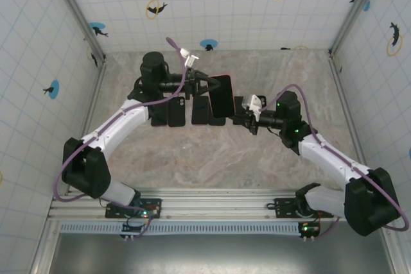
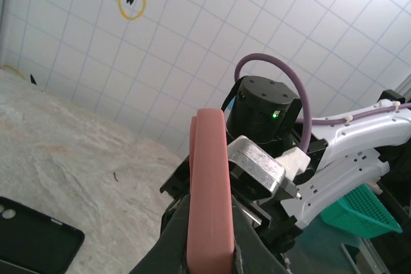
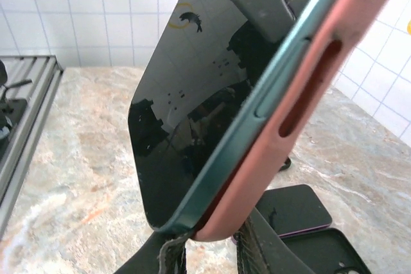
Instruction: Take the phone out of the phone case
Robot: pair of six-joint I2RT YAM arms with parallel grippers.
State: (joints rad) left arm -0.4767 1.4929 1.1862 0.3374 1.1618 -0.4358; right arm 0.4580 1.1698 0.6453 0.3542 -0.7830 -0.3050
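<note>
My left gripper [image 1: 204, 83] holds the pink phone case [image 1: 221, 94] up off the table, on edge. From the left wrist camera the case [image 2: 209, 184] rises narrow-side on, with the left gripper [image 2: 209, 226] shut on its lower end. In the right wrist view the phone [image 3: 192, 113], with a dark glass front and a teal frame, has its near corner lifted out of the pink case [image 3: 302, 94]. The right gripper [image 3: 212, 251] stands open, its fingers [image 3: 257, 248] flanking the bottom corner of phone and case. From above, that right gripper [image 1: 239, 108] sits at the case's right edge.
Several black phones and cases [image 1: 176, 110] lie in a row on the marble table under the held case. One black phone [image 3: 295, 210] and a black case [image 3: 321, 251] lie below the right gripper. A teal basket [image 2: 359, 213] shows behind the right arm [image 2: 263, 110]. Tiled walls enclose the table.
</note>
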